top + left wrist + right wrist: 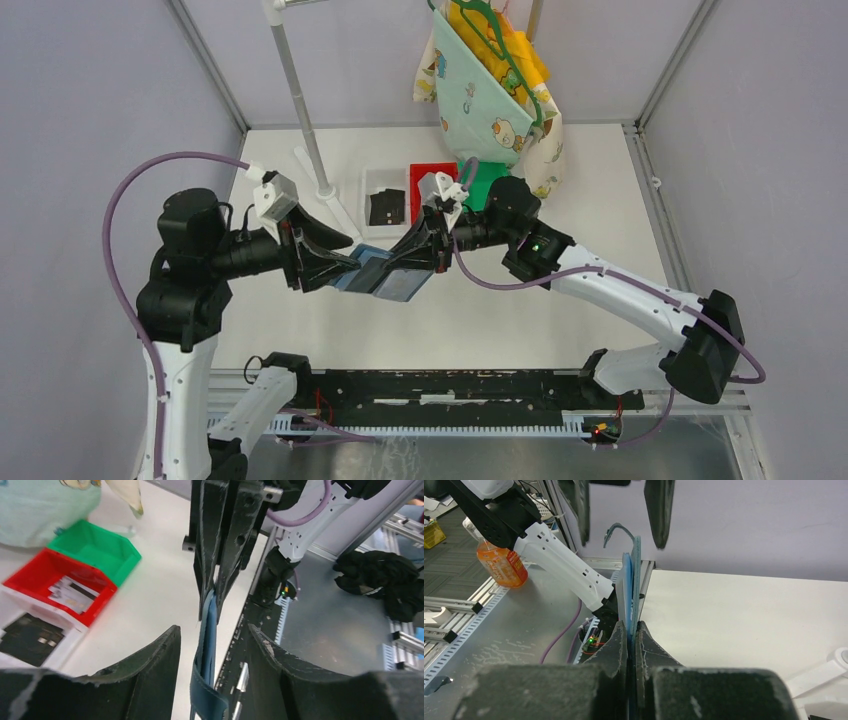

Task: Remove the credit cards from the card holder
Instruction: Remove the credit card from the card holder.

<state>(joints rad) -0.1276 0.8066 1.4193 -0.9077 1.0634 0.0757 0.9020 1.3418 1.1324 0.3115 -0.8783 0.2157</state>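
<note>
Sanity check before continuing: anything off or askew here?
The teal-blue fold-over card holder is held up on edge, clamped at one end by the right pincer alone. The left pincer stands open astride its other end, not gripping. Its snap tab curls loose. No spill or damage visible.

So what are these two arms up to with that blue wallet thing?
They are meant to empty it of cards. The right gripper is clamped shut on the teal card holder, holding it on edge above the table. The left gripper is open, fingers either side of its other end, not gripping. Some cards lie in the red bin.
</note>
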